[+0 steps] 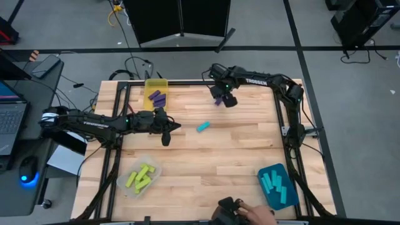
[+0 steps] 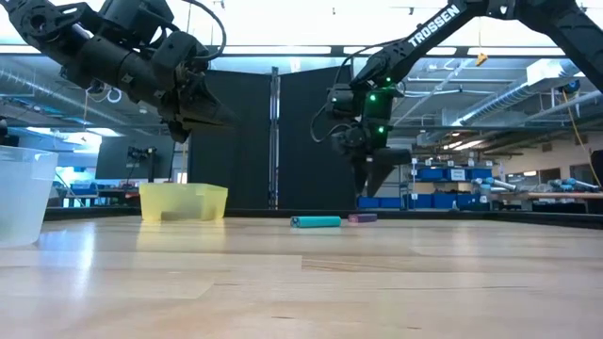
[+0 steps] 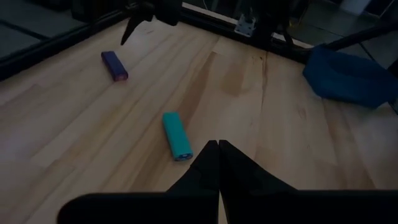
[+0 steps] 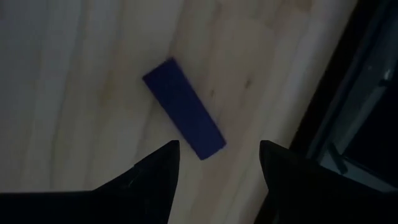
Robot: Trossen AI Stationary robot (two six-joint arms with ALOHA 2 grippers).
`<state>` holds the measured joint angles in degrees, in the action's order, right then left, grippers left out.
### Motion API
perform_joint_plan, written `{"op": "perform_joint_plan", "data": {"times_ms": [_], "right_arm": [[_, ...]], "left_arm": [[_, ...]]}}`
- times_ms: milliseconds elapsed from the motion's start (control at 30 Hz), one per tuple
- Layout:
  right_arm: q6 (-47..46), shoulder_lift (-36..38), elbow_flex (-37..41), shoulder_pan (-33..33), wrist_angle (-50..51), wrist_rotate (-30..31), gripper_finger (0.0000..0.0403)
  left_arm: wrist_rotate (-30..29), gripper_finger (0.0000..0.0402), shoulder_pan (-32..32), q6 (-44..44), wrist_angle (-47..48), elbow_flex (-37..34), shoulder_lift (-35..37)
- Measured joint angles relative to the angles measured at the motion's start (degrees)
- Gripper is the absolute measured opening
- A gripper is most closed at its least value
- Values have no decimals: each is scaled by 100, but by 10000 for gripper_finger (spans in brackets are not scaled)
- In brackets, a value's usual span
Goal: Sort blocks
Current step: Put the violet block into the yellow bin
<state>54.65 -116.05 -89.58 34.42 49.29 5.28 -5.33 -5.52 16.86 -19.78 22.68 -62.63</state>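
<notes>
Purple block [image 4: 184, 117]: flat on table [image 1: 237, 150] near far edge, directly below my right gripper [image 4: 219, 155], fingers wide, nothing held. Cyan block [image 3: 176, 136]: loose mid-table, just beyond my left gripper [image 3: 218, 149], fingers pressed together, empty. Other purple blocks in yellow bin [image 1: 157, 84], far-left corner. Yellow-green blocks in clear bin [image 1: 122, 181], near-left. Cyan blocks in teal bin [image 1: 265, 187], near-right corner.

Laptop [image 1: 11, 119], mouse [image 1: 26, 169], perhaps a person's hand [image 1: 253, 211] at the table edge [image 1: 187, 194].
</notes>
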Motion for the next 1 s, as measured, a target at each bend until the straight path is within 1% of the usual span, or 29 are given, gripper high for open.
{"op": "perform_joint_plan", "data": {"times_ms": [167,400,667,800,1000], "right_arm": [[98,-13,0,-6,-119,-235,233],[105,-382,0,-8,-58,-134,233],[103,-536,0,-23,-85,-55,232],[94,-580,0,43,-31,-51,222],[-101,-584,0,95,225,-46,195]], "left_arm": [[-1,6,0,-30,1,0,0],[-1,6,0,-33,-8,0,0],[-1,6,0,-184,-10,-2,0],[-1,6,2,-184,-10,-2,0],[-1,6,0,-155,-15,-2,0]]}}
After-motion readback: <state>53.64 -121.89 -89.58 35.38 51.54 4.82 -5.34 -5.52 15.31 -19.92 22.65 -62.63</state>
